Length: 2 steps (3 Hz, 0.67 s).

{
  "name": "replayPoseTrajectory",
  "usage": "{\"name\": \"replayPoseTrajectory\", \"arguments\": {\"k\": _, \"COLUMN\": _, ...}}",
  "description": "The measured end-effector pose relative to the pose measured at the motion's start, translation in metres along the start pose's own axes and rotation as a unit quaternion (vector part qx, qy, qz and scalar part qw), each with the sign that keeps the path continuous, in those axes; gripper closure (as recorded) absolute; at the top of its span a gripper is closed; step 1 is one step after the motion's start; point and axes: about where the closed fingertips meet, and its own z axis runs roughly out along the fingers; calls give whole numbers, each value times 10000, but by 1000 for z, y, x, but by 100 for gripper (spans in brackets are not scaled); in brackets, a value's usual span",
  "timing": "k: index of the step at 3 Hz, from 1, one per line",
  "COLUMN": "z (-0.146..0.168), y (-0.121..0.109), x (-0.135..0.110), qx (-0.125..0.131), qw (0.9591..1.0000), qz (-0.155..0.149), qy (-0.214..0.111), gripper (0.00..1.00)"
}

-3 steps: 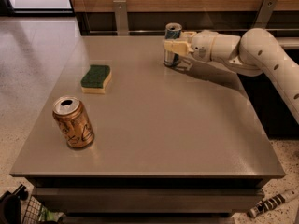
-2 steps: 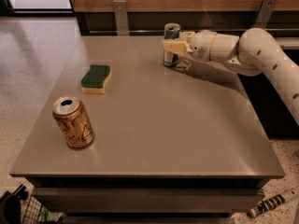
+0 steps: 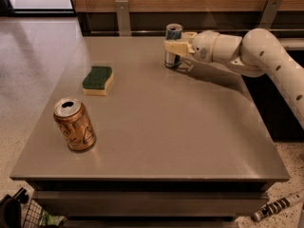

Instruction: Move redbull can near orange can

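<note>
The redbull can (image 3: 174, 33), slim with a silver top, stands upright at the far middle of the table (image 3: 190, 127). My gripper (image 3: 174, 47) reaches in from the right on a white arm, and its cream fingers (image 3: 172, 46) are closed around the can's middle. The can's base seems to touch the tabletop. The orange can (image 3: 74, 126), wider and orange-brown with dark scribbles and an open silver top, stands upright near the front left corner, far from the redbull can.
A green and yellow sponge (image 3: 98, 79) lies at the left between the two cans. A wooden wall with metal brackets runs behind the table. On the floor are a wire basket (image 3: 23, 215) at front left and a striped object (image 3: 278, 207) at front right.
The gripper and the redbull can have shifted very slightly to the left. The orange can and sponge have not moved.
</note>
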Motion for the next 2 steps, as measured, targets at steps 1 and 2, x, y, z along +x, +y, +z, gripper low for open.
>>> {"name": "replayPoseTrajectory", "arguments": {"k": 1, "z": -3, "y": 5, "x": -14, "qx": -25, "qw": 9999, "qz": -67, "qy": 130, "gripper": 100}}
{"name": "replayPoseTrajectory", "arguments": {"k": 2, "z": -16, "y": 18, "x": -42, "qx": 16, "qw": 9994, "qz": -172, "qy": 290, "gripper": 100}}
